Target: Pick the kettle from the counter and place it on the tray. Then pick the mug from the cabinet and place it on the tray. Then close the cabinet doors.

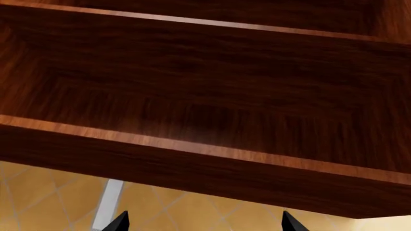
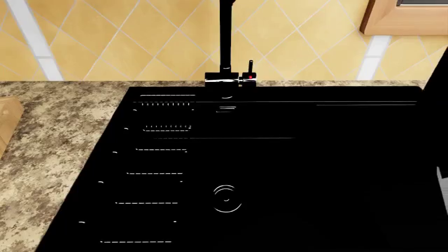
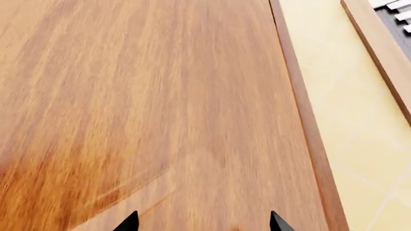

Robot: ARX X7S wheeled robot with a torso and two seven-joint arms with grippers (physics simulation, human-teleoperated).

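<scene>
The kettle, the mug and the tray show in no view. Speckled counter lies left of the black sink. My left gripper is open with nothing between its black fingertips; it faces dark reddish cabinet wood with two lighter ledge edges, and yellow wall tile below. My right gripper is open and empty too, close in front of a flat light-wood cabinet panel whose edge borders pale tile. Neither gripper shows in the head view.
A black sink with a tall black faucet fills the head view. A light-wood corner pokes in at the left edge; what it is cannot be told. A window-frame corner shows top right.
</scene>
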